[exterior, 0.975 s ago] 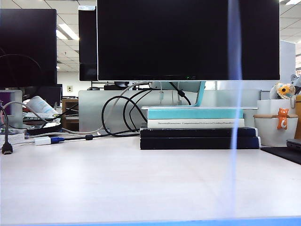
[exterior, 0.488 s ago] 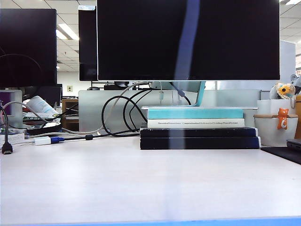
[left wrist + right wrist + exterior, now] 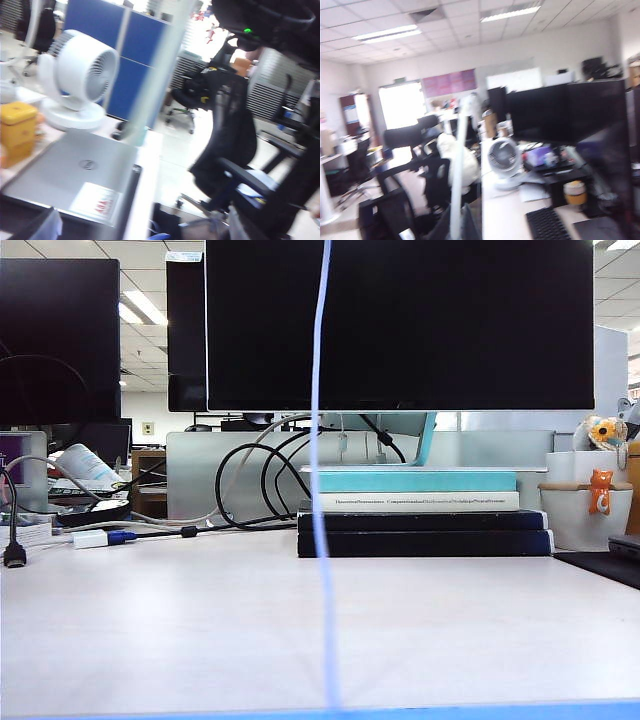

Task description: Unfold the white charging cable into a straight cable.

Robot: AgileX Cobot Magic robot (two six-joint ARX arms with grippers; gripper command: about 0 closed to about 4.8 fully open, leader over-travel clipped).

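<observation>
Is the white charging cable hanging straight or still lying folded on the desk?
Hanging straight: the white charging cable runs as one near-vertical line through the exterior view. Its ends are out of frame.

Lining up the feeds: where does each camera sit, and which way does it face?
Exterior view: low at the desk edge, facing the monitor and stacked books; no arm shows.
Left wrist view: tilted, looking across the office at a white fan and laptop; left gripper's fingertips show at the bottom.
Right wrist view: looks along office desks and ceiling; right gripper's fingers show at the bottom.
Shared: the white charging cable crosses all three, blurred in both wrist views.

White charging cable point(image 3: 320, 490) blurred, ends cut off; both grippers partly seen
</observation>
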